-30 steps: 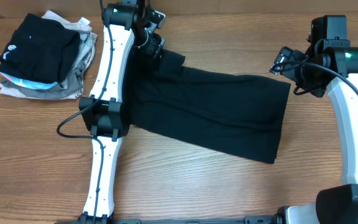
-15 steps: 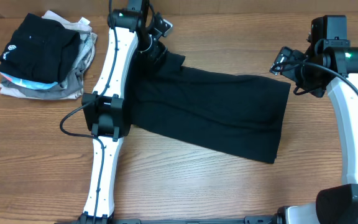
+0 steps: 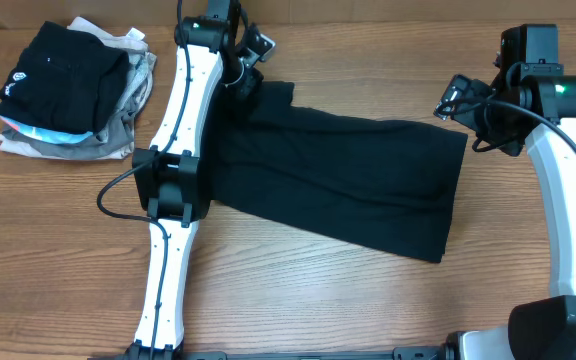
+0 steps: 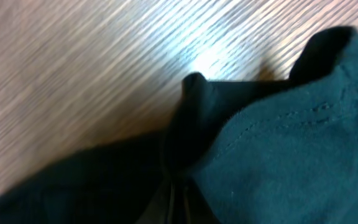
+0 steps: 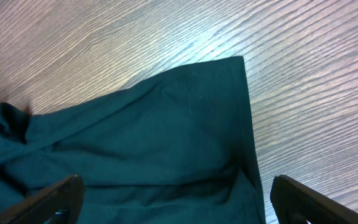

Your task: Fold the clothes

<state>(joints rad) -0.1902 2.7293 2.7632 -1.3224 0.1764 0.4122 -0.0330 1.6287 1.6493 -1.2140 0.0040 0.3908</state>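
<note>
Looking across the wooden tabletop (image 3: 318,300) from left to right, a pile (image 3: 68,95) of folded garments sits at the far left corner, well apart from the work. Next comes the left arm, stretched away along the tabletop, with the left pincer (image 3: 245,72) at the far left corner of the shirt (image 3: 348,175). Its wrist camera shows black cloth gathered into a tight pleat at the bottom edge. The closed fingertips show over it, so the pincer looks clamped on a pinch of that corner.

The shirt lies flat in the middle of the tabletop, a long dark band slanting from far left to near right.

At the right, the right pincer (image 3: 455,100) hovers just beyond the shirt's far right corner, fingers (image 5: 55,196) wide apart and holding nothing.

The cloth looks thin, light and limp. It would likely sag, wrinkle and slide easily on the wood. Corners and hems seem the best holds, pinching all layers together, and the free far right corner suits the right pincer.
</note>
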